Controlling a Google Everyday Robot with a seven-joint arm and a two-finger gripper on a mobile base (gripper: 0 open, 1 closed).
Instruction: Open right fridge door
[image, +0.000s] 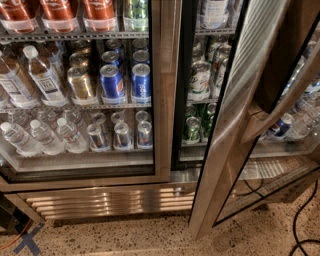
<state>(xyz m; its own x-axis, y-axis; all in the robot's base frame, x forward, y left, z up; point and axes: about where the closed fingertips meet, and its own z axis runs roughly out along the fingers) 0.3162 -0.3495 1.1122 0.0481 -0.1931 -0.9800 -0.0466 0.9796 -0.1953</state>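
Fridge front viewed from above, looking down toward the floor.

Right fridge door (230, 125): swung outward, well off its seat. Its wide brushed-steel frame runs on a slant from the top right down to the speckled floor (150, 240), with the black inner edge on its right side. Door's handle bar (285, 102) crosses the glass pane on a diagonal, lower end fixed to the steel frame.

Gripper (287, 50): the only candidate is a dark shape at the top right, just behind the handle bar and against the pane. Cannot tell how far open it is or whether it has hold of anything.

Right compartment is exposed between the centre post and the swung door; green cans (192, 127) stand on the lower shelf there, more cans on the shelf above.

Left door (162, 90): closed, flush with the cabinet. Through its glass:
- top shelf, red-labelled bottles (57, 10)
- middle shelf, blue cans (141, 82) beside gold cans (80, 82), labelled bottles further left
- bottom shelf, water bottles (45, 135) at left, small cans to their right

Below the doors, a slatted steel grille (110, 202). Blue tape cross (27, 242) on the floor at bottom left.
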